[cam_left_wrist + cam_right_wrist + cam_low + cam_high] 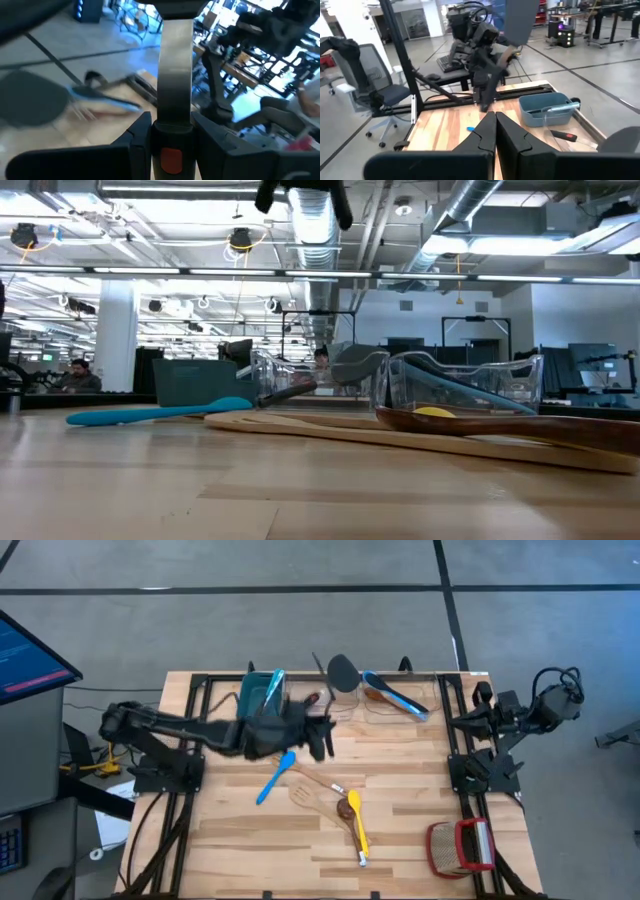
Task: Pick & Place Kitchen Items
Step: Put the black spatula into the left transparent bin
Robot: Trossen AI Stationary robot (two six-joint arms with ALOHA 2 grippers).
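My left gripper (322, 737) hangs above the table's middle, lifted high (300, 195), and is shut on a utensil with a flat grey blade (520, 20). A blue spoon (275, 778), a wooden turner (308, 790), a brown wooden spoon (345, 808) and a yellow spoon (357, 827) lie flat on the table nearer the front. A black spatula (340, 670) and a blue-handled utensil (400, 697) sit in clear containers at the far edge. My right gripper (495, 125) is shut and waits at the table's right side (482, 720). My left gripper pinches the utensil between its two fingers (137, 135), with an orange piece (171, 157) of it between them. The grey blade (175, 65) runs straight on past the fingertips. In the right wrist view the utensil is lifted clear and slants upward from the gripper (487, 82).
A teal bin (258, 690) with a blue utensil in it stands at the far edge, left of the clear containers (392, 710). A red-and-black handle (565, 135) lies by the bin. The red-and-tan basket (460, 846) sits at the near right corner. Bare wood shows at the near left.
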